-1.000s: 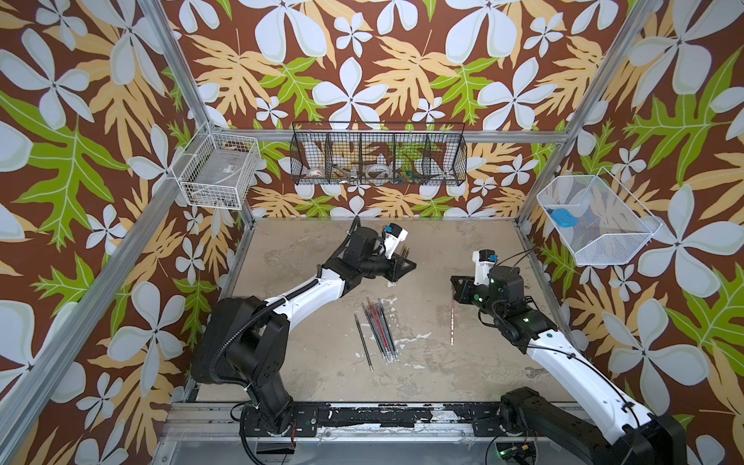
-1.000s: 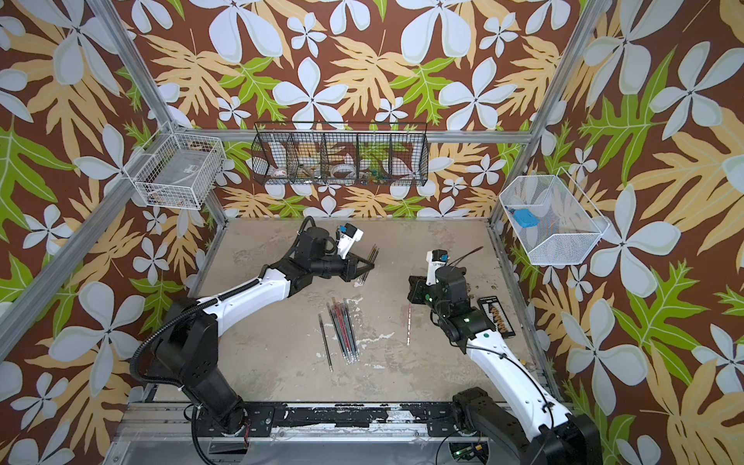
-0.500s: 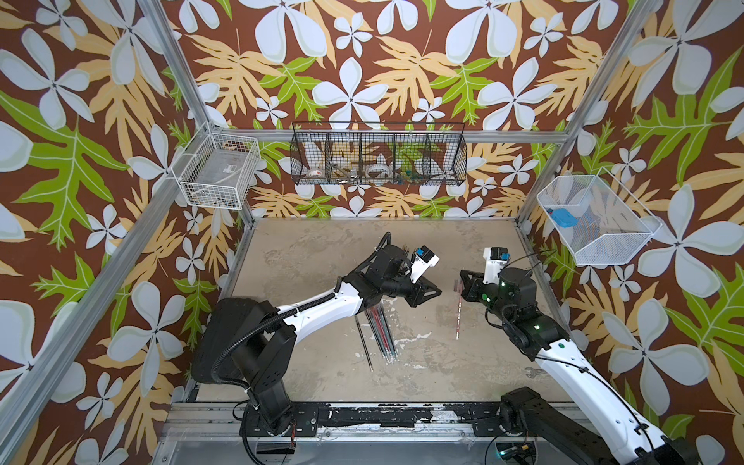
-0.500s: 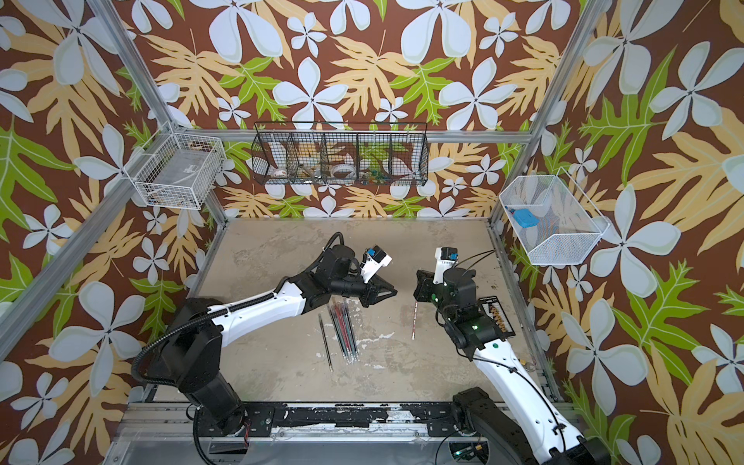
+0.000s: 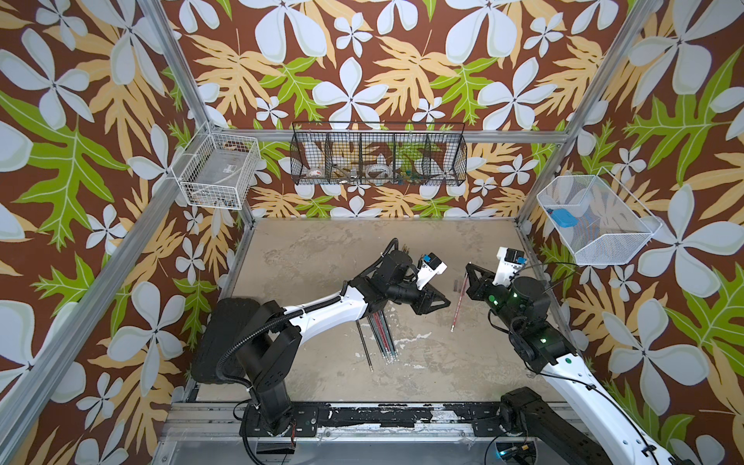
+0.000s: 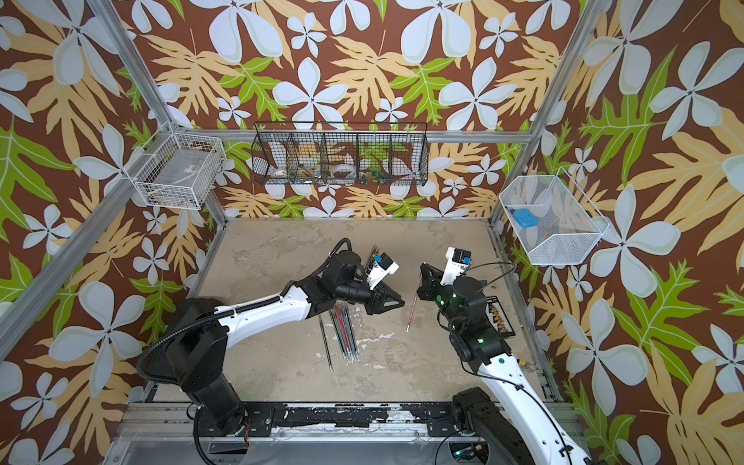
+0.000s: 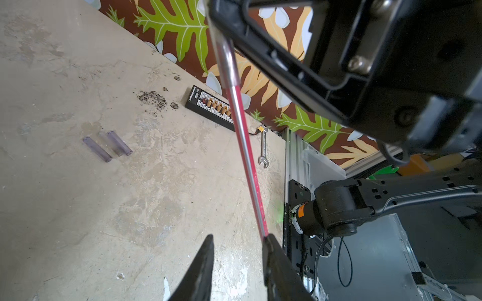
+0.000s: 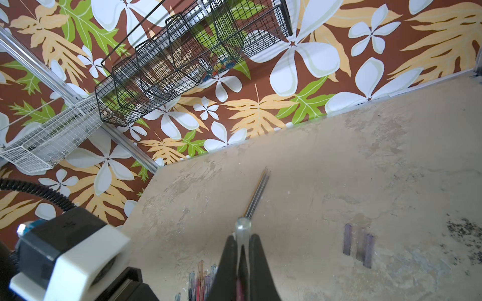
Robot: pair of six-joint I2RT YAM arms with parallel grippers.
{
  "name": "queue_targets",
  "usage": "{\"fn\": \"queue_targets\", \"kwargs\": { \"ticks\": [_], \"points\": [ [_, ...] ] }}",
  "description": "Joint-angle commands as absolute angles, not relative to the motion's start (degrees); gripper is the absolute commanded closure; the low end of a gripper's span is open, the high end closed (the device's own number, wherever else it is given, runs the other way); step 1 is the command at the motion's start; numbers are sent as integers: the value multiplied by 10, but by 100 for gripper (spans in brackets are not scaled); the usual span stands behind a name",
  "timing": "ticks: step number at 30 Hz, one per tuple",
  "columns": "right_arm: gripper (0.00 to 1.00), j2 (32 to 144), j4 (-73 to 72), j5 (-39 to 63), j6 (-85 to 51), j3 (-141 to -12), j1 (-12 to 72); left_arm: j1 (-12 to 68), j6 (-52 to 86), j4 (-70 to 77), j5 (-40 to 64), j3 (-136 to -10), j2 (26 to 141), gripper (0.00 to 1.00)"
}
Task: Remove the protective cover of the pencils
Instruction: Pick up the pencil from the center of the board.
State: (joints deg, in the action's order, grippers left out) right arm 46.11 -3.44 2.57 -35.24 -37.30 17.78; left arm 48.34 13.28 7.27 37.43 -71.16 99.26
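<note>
The right end effector (image 8: pixel 243 236) is clamped on a long thin red pencil (image 7: pixel 246 146) near its upper end, where a short smoky-translucent plastic tube cap (image 8: pixel 242 226) sticks out past the fingers. The pencil slants down toward the stained beige worktop (image 5: pixel 322 257). The left end effector (image 7: pixel 237 238) has its jaws apart with nothing between them. One fingertip sits close to the pencil's shaft, though I cannot tell whether it touches. Three loose caps (image 7: pixel 97 150) of the same kind lie on the worktop near the held pencil. A bundle of other pencils (image 5: pixel 382 338) lies flat, partly under the left arm (image 5: pixel 322 312).
</note>
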Motion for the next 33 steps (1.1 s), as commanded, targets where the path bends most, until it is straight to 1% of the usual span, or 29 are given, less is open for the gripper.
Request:
{"fn": "queue_targets", "kwargs": {
  "ticks": [1,11,17,20,23,24,29,33],
  "points": [
    [100,466,-83,19,-412,-369,178,486,149,96,389,-713,997,66],
    [100,473,-121,24,-487,-368,178,488,158,99,385,-714,990,66],
    [100,456,-144,12,-499,-354,178,489,154,86,373,-718,994,66],
    [100,449,-161,1,-494,-350,178,488,145,75,365,-723,998,69],
    [100,446,-174,-12,-485,-351,178,489,139,61,360,-731,1006,73],
    [100,447,-177,-13,-482,-354,178,488,138,57,358,-734,1009,76],
    [100,457,-164,-12,-475,-365,178,488,131,35,352,-750,1020,100],
    [100,463,-133,-17,-458,-370,178,488,130,11,337,-768,1032,100]
  ]
}}
